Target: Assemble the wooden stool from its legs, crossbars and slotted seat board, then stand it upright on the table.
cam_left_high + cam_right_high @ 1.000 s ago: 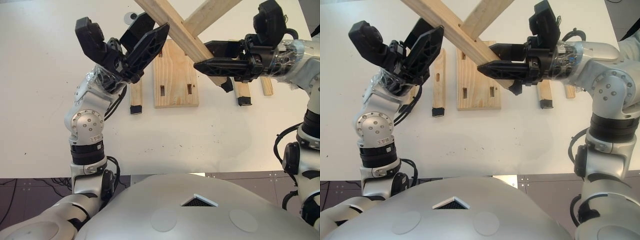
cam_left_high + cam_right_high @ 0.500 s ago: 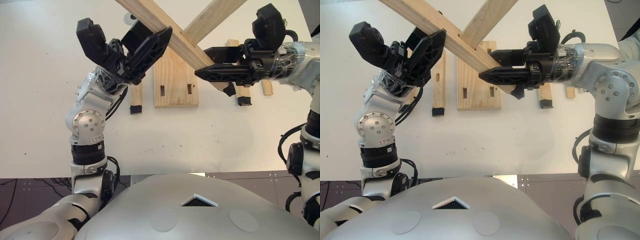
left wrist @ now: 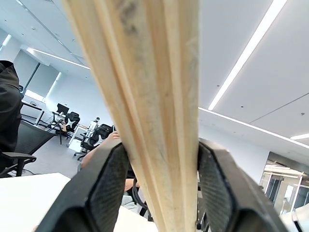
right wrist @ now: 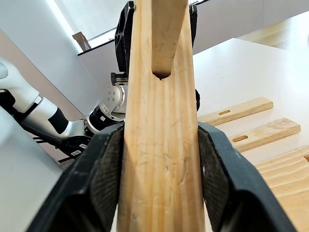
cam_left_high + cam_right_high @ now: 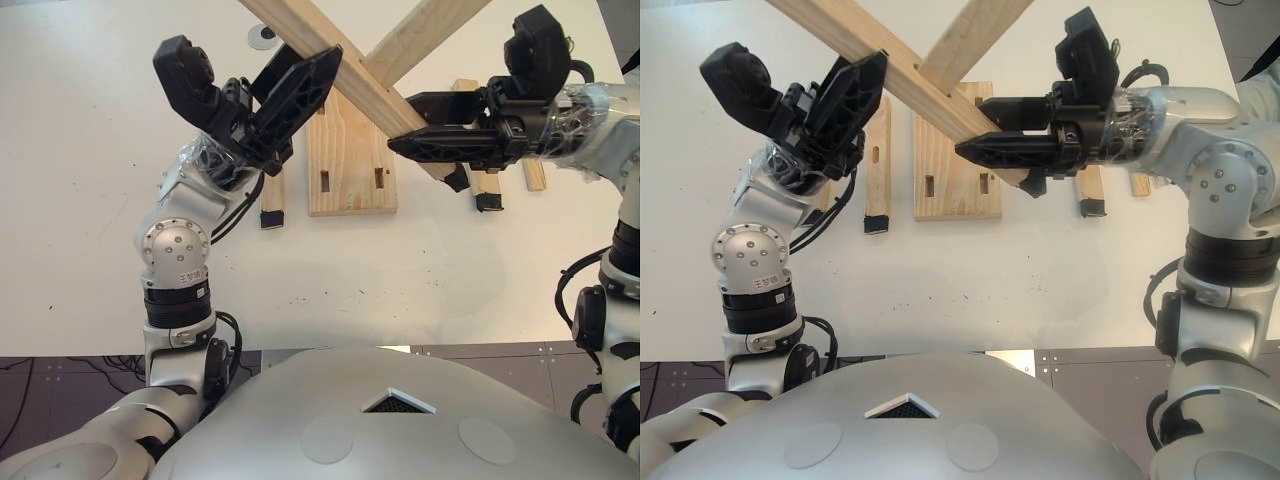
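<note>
Left eye view showed the left gripper [image 5: 312, 62] and the right gripper [image 5: 400, 122] both raised above the surface [image 5: 100, 200], with a long wooden leg [image 5: 378, 100] slanting between them. The right gripper was closed across the leg's flat faces near its black-capped lower end. The left gripper was likewise clamped on wood, apparently the upper stretch of the same leg, though where its fingers met the wood was partly hidden. A crossbar [image 5: 430, 30] met the leg at an angle. In the right wrist view its end sat in the leg's slot [image 4: 161, 72]; how deep it had gone could not be told.

The slotted seat board [image 5: 350, 195] lay flat on the surface directly beneath the raised parts. One spare leg [image 5: 271, 195] lay just beside its left edge. Another spare leg [image 5: 487, 185] and a shorter bar [image 5: 535, 172] lay to its right.

The parts looked like plain softwood, so probably light and stiff, with smooth faces that could pivot between two fingers. A long bar gives leverage against the hold, so gripping the flat faces close to the joint seemed the safest choice. The slot fit was likely snug, and pushing off-axis risked jamming or bruising the slot's edges.
</note>
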You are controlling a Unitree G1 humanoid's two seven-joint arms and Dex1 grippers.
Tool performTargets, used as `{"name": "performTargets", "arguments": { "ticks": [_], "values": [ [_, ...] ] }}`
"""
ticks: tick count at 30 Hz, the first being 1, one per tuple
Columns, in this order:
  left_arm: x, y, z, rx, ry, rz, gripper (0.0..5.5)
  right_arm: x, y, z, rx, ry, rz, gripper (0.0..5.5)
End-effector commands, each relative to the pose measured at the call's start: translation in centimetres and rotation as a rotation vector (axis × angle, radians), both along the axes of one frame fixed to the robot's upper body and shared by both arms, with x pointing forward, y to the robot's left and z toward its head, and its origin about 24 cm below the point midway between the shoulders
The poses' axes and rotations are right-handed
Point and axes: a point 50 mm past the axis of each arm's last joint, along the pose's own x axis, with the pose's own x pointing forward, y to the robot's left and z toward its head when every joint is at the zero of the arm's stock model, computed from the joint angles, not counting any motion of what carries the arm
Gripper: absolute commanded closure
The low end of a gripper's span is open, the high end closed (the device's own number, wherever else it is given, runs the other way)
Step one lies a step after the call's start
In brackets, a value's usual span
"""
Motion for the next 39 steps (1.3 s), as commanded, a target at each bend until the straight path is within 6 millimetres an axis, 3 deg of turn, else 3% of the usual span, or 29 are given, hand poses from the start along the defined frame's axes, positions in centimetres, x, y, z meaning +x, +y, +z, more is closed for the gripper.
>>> {"name": "performTargets", "arguments": {
  "ticks": [1, 10, 16, 20, 29, 39],
  "values": [
    [0.9, 0.8, 0.2, -0.053, 0.037, 0.067, 3.42, 0.0, 0.4, 0.1, -0.004, -0.017, 0.003, 3.07],
    [1.7, 2.2, 0.0, -0.063, 0.05, 0.184, 3.44, 0.6, 0.2, 0.0, -0.02, -0.035, -0.043, 1.69],
    [1.4, 5.0, 0.9, 0.034, -0.006, 0.264, 3.46, 1.9, -1.0, -0.4, -0.056, -0.071, -0.149, 1.69],
    [1.5, 6.3, 1.1, 0.107, -0.021, 0.289, 3.46, 3.2, -1.4, -1.7, -0.115, -0.097, -0.248, 1.69],
    [3.0, 6.5, -0.9, 0.33, -0.029, 0.27, 3.47, 2.4, -1.6, -5.1, -0.296, -0.145, -0.212, 1.69],
    [3.9, 6.8, -3.7, 0.501, -0.032, 0.241, 3.47, 2.2, -2.0, -6.6, -0.354, -0.137, -0.187, 1.69]
  ]
}}
